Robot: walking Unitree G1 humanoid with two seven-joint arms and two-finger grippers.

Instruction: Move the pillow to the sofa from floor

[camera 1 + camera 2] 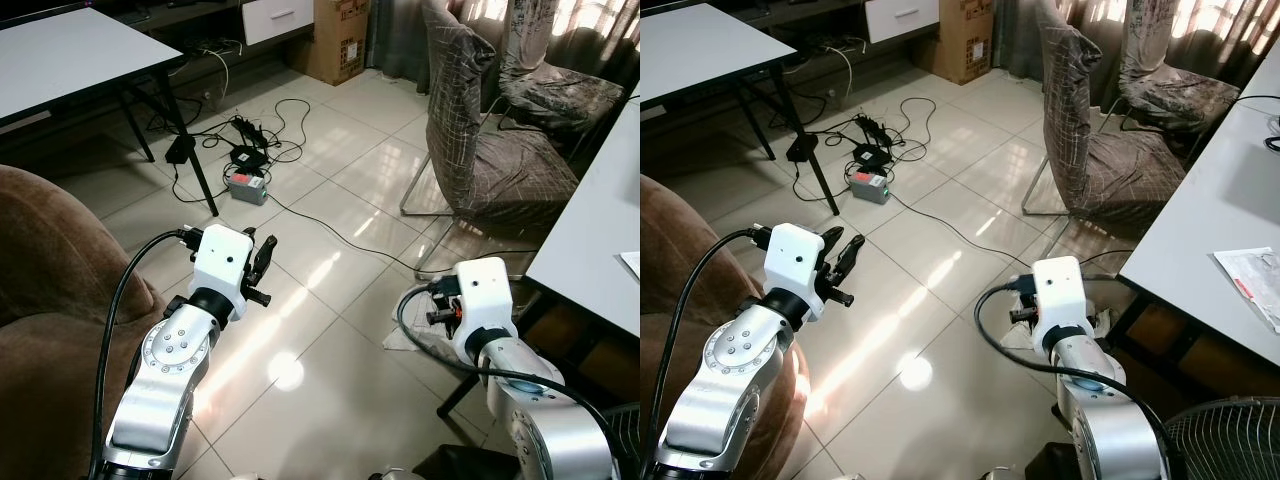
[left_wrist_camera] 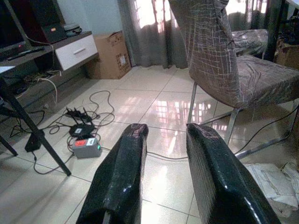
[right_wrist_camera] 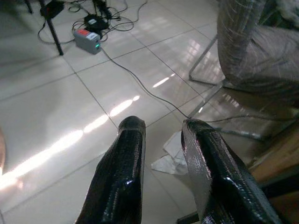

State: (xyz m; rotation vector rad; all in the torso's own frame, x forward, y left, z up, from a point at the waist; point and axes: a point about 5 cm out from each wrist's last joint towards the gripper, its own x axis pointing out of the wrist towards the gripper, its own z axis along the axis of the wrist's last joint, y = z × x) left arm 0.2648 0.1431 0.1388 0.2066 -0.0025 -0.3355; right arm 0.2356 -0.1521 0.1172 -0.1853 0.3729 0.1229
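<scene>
Pillow: position cannot be told from these views. Sofa (image 1: 45,270), brown upholstery, stands at robot's left edge, behind and below the left forearm.

Left gripper (image 1: 262,262): raised over the tiled floor (image 1: 330,350) just beside the sofa, fingers (image 2: 121,182) parted w/ a clear gap, released, nothing between them. It looks toward the covered chair and the cable cluster.

Right gripper (image 3: 161,154): held low at robot's right, near the right-hand table's edge, fingers (image 3: 208,177) likewise apart, released, nothing held. Floor below it carries a crumpled white sheet (image 3: 170,156), lying near the chair's metal leg.

Surroundings:
- White table (image 1: 60,50) w/ black legs, far left.
- Grey power box (image 1: 245,187), red label, on floor by that table's leg; black cables (image 1: 265,125) run from it, one trailing toward the chair.
- Cardboard box (image 1: 340,40) at the far wall.
- Chair (image 1: 480,140) in grey checked cover, centre-right; a second like it behind.
- Right-hand table (image 1: 600,220), white; printed paper (image 1: 1250,275) on it.
- Fan grille (image 1: 1230,440), lower right corner.
</scene>
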